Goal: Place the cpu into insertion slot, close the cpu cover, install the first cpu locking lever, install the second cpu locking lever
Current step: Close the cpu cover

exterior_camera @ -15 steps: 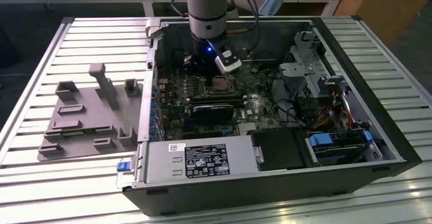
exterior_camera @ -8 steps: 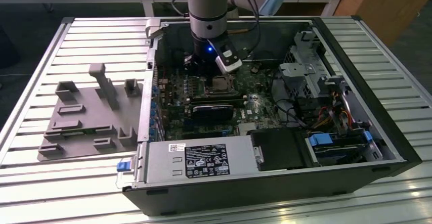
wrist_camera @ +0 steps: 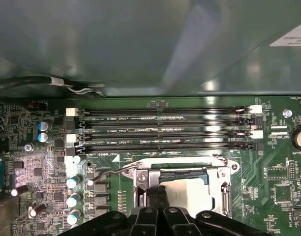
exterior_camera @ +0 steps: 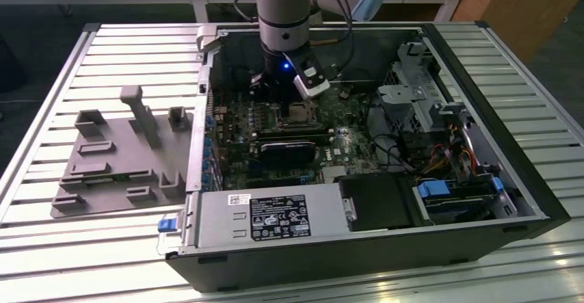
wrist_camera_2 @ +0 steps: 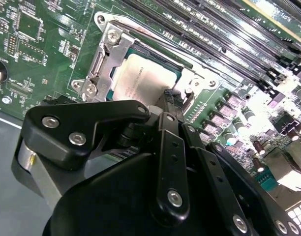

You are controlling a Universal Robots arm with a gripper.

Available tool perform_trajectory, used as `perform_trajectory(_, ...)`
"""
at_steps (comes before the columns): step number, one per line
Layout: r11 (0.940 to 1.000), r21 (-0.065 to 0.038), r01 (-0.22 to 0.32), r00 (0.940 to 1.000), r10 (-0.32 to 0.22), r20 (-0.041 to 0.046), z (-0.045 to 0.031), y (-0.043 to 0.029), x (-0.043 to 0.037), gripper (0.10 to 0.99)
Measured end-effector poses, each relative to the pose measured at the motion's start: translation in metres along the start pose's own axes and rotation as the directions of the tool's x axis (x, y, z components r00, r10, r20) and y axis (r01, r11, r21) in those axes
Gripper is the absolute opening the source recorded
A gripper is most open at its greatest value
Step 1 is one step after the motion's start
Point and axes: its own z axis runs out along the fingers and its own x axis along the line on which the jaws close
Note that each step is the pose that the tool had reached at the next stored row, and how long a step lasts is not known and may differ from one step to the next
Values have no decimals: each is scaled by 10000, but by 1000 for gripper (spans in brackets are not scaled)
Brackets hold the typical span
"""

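Hanging low inside the open computer case (exterior_camera: 301,269), the gripper (wrist_camera_2: 172,96) has its fingers drawn tight together, with nothing seen between them and the tips at the edge of the cpu cover (wrist_camera_2: 108,54). The cpu (wrist_camera_2: 140,78) lies flat in the insertion slot (exterior_camera: 299,115), showing through the cover's window. A thin wire lever (wrist_camera: 111,172) juts out from the socket's corner, near the memory slots (wrist_camera: 160,130).

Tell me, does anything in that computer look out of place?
One thing: in the first wrist view a thin wire lever beside the cpu cover juts out at an angle, not flat along it. The cpu sits square.
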Motion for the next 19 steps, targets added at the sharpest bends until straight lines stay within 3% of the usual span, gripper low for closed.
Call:
perform_trajectory(10, 10000, 7, -1, 10000, 1, -8, -105, 5, -8, 102)
perform_trajectory(19, 10000, 5, 20, 10000, -20, -8, -92, -2, 31, 102)
